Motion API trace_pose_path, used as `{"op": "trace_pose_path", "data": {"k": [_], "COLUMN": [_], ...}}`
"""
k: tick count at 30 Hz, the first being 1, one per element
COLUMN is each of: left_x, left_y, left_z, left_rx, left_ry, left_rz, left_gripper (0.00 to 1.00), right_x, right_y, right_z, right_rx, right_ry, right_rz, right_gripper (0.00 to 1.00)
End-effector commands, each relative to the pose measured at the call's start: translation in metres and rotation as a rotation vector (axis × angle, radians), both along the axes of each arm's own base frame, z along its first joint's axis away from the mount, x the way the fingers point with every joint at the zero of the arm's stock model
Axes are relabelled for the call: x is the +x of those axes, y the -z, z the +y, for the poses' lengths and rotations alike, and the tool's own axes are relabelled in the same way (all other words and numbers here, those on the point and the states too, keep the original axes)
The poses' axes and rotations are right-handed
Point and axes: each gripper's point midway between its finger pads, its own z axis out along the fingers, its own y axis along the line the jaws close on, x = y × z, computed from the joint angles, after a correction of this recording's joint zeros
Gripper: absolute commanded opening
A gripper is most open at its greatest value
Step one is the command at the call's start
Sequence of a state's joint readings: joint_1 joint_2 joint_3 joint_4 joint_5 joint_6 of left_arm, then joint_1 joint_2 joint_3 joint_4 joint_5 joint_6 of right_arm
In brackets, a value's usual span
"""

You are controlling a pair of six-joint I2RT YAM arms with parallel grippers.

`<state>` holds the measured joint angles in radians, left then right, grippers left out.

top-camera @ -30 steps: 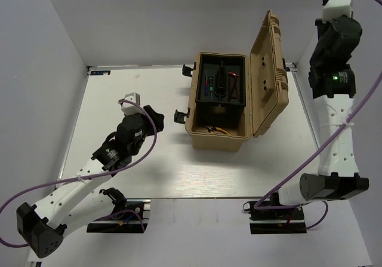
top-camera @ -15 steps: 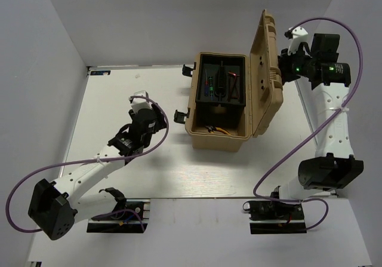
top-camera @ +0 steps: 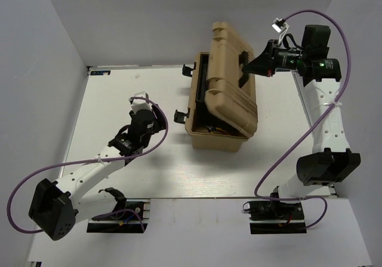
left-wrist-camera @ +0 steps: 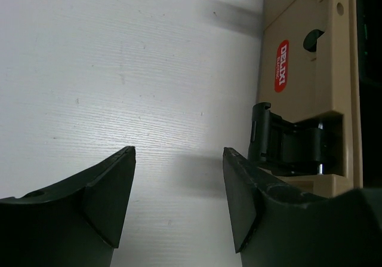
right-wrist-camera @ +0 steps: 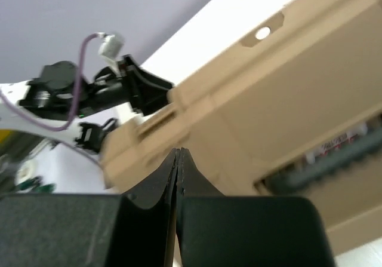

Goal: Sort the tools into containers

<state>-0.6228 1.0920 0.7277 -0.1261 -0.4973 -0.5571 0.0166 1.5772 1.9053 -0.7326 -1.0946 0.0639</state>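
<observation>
Pressure on the half-lowered lid (top-camera: 230, 79) should go straight down toward its free edge, so that the right gripper (top-camera: 250, 67), fingers pressed together on nothing with the tips clear of the tan outer face, seats it squarely on the toolbox (top-camera: 218, 137), where the tools (top-camera: 213, 129) lie mostly hidden. The right arm reaches in high from the far right, wrist tipped down at the lid. The left arm stretches low over the table (top-camera: 113, 100), with the left gripper (left-wrist-camera: 179, 159) spread and empty just beside the black front latch (left-wrist-camera: 280, 144).
</observation>
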Motion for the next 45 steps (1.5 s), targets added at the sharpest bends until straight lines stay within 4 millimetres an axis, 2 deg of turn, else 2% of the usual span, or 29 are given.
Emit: {"op": "trace_pose_path", "data": {"k": [1,3,4,5,6,10,11,12,13,14,15,16,18,19,25,27,30,31,33,34,37,38,39,40,41,42,43,44,45], "left_x": [0.001,0.004,0.004,0.007,0.009,0.021,0.025,0.029,0.032,0.033,0.036,0.04,0.04,0.039,0.031,0.022,0.015,0.011,0.009,0.008,0.008,0.009,0.014,0.013,0.015,0.012,0.011,0.011,0.005], "left_y": [-0.009,-0.004,0.0,-0.001,0.001,0.01,0.017,0.019,0.019,0.024,0.029,0.025,0.025,0.023,0.02,0.027,0.02,0.028,0.027,0.033,0.03,0.03,0.036,0.039,0.042,0.042,0.038,0.036,0.024], "left_z": [0.0,-0.004,-0.007,-0.012,-0.014,-0.024,-0.025,-0.028,-0.032,-0.038,-0.045,-0.052,-0.067,-0.078,-0.106,-0.111,-0.125,-0.133,-0.141,-0.14,-0.139,-0.134,-0.114,-0.107,-0.093,-0.073,-0.065,-0.049,-0.04], "left_rx": [-0.027,-0.028,-0.033,-0.043,-0.042,-0.04,-0.039,-0.039,-0.04,-0.047,-0.049,-0.059,-0.092,-0.119,-0.186,-0.202,-0.238,-0.249,-0.264,-0.258,-0.249,-0.239,-0.215,-0.224,-0.213,-0.171,-0.165,-0.141,-0.14], "left_ry": [0.013,0.023,0.029,0.043,0.043,0.049,0.044,0.044,0.052,0.078,0.094,0.121,0.188,0.236,0.371,0.421,0.495,0.541,0.581,0.579,0.561,0.538,0.443,0.389,0.326,0.236,0.199,0.141,0.126], "left_rz": [-0.03,-0.024,-0.011,-0.013,-0.012,0.012,0.036,0.036,0.041,0.055,0.066,0.053,0.061,0.056,0.042,0.06,0.036,0.063,0.067,0.085,0.076,0.079,0.111,0.141,0.159,0.172,0.168,0.157,0.141], "left_gripper": [0.71,0.71,0.71,0.69,0.67,0.53,0.47,0.44,0.41,0.34,0.32,0.3,0.24,0.23,0.19,0.18,0.18,0.18,0.16,0.16,0.16,0.18,0.22,0.35,0.43,0.59,0.65,0.7,0.78], "right_x": [-0.023,-0.026,-0.018,-0.02,-0.012,-0.009,-0.014,-0.014,-0.02,-0.019,-0.019,-0.024,-0.025,-0.027,-0.031,-0.031,-0.032,-0.032,-0.031,-0.028,-0.033,-0.033,-0.034,-0.034,-0.033,-0.033,-0.033,-0.033,-0.032], "right_y": [-0.022,-0.03,-0.024,-0.033,-0.031,-0.019,-0.021,-0.012,-0.016,-0.006,-0.003,-0.005,0.005,0.006,0.016,0.017,0.018,0.016,0.018,0.021,0.019,0.018,0.019,0.02,0.021,0.024,0.027,0.027,0.031], "right_z": [0.014,0.013,0.009,0.002,-0.004,-0.024,-0.03,-0.032,-0.034,-0.037,-0.039,-0.039,-0.04,-0.041,-0.042,-0.043,-0.042,-0.042,-0.042,-0.042,-0.044,-0.044,-0.044,-0.045,-0.046,-0.046,-0.046,-0.048,-0.049], "right_rx": [0.081,0.068,0.043,0.011,-0.018,-0.098,-0.115,-0.134,-0.135,-0.152,-0.161,-0.163,-0.175,-0.179,-0.191,-0.191,-0.186,-0.181,-0.182,-0.186,-0.188,-0.19,-0.193,-0.199,-0.205,-0.211,-0.214,-0.217,-0.239], "right_ry": [-0.105,-0.072,-0.009,0.069,0.135,0.293,0.343,0.347,0.356,0.379,0.383,0.382,0.387,0.388,0.39,0.393,0.392,0.393,0.392,0.394,0.403,0.402,0.402,0.406,0.409,0.411,0.412,0.419,0.412], "right_rz": [-0.019,-0.074,-0.08,-0.148,-0.17,-0.205,-0.221,-0.215,-0.234,-0.213,-0.217,-0.234,-0.215,-0.221,-0.205,-0.204,-0.196,-0.198,-0.194,-0.186,-0.197,-0.201,-0.202,-0.201,-0.203,-0.197,-0.19,-0.188,-0.197], "right_gripper": [0.0,0.0,0.0,0.0,0.0,0.0,0.0,0.0,0.0,0.0,0.0,0.0,0.0,0.0,0.0,0.0,0.0,0.0,0.0,0.0,0.0,0.0,0.0,0.0,0.0,0.0,0.07,0.32,0.42]}}
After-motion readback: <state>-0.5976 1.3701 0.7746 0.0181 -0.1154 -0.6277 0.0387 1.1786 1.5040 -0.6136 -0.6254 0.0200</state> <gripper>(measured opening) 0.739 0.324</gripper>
